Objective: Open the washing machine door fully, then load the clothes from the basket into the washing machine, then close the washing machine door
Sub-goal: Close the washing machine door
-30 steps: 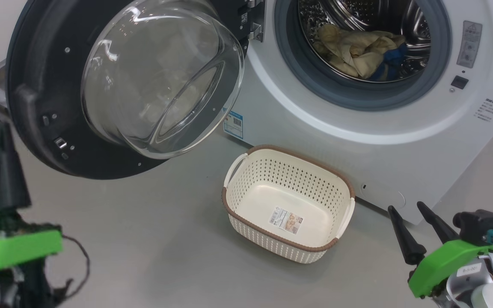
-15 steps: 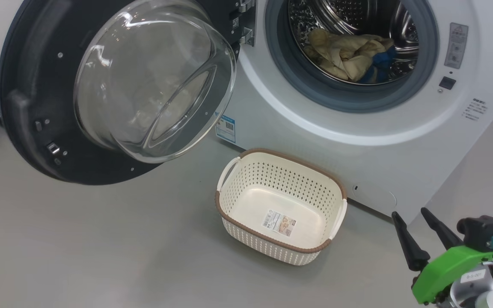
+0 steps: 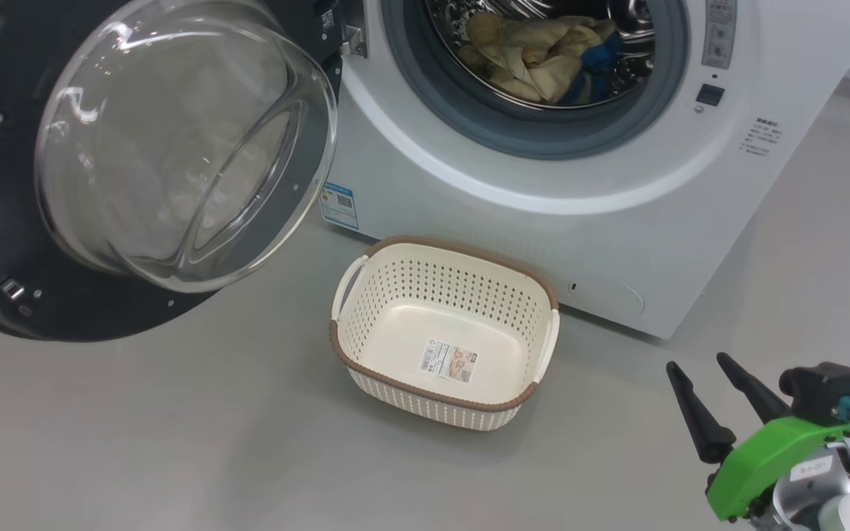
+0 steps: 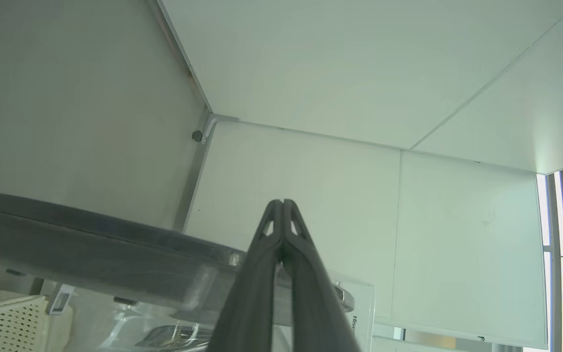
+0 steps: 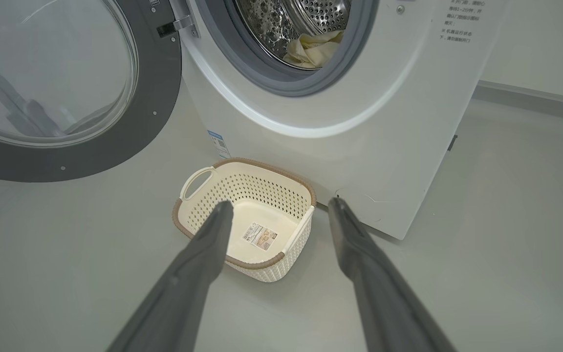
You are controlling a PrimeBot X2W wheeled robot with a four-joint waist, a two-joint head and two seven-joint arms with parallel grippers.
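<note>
Left of the washing machine (image 3: 528,192) | its door (image 3: 100,317) hangs open | our left claw (image 4: 281,203), pinched shut, sits nearest it | right claw (image 3: 693,361) wide, empty

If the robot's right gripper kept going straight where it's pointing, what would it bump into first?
Probably the white front of the washing machine, just under its round opening. The right gripper aims above the basket, but it might clip its far rim; depth is unclear.

Basket (image 3: 440,289) on floor (image 3: 174,442) in front of washer (image 3: 513,221), door (image 3: 181,147) to its L, clothes (image 3: 536,55) inside.
</note>
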